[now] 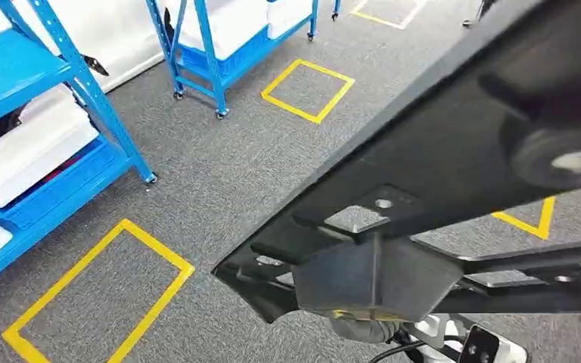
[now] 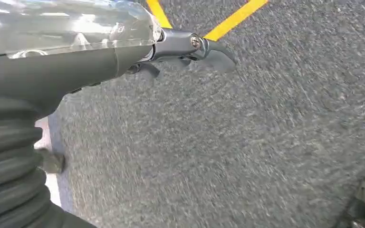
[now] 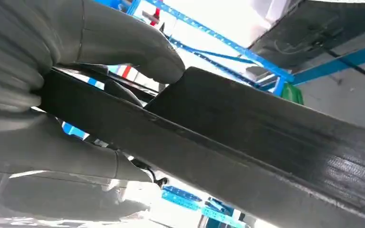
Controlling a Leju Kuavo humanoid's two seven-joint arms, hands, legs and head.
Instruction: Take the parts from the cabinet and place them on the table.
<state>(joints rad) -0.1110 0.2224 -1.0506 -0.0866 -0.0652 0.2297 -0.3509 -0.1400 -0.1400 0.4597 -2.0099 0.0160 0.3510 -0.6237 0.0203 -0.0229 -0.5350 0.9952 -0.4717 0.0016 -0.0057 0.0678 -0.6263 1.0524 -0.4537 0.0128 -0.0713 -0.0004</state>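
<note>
The right hand (image 3: 90, 109) is nearest, its thick grey thumb and fingers (image 3: 138, 52) clamped on the edge of a large black part (image 3: 266, 137). From the head view that black part (image 1: 439, 151) is a long dark panel with a boxy bracket beneath, held up off the floor and slanting across the right side, with the hand partly visible under it. The left hand (image 2: 180, 50) hangs over the grey carpet (image 2: 247, 142), gripping nothing; its dark fingers (image 2: 218, 54) reach out over the carpet, but I cannot tell how far apart they are. Further out on the carpet lie yellow tape squares (image 1: 94, 295), 1 near and more beyond. Beyond those stand 2 blue wheeled racks (image 1: 83, 83), 1 left and 1 further back, carrying white trays (image 1: 30, 147)
</note>
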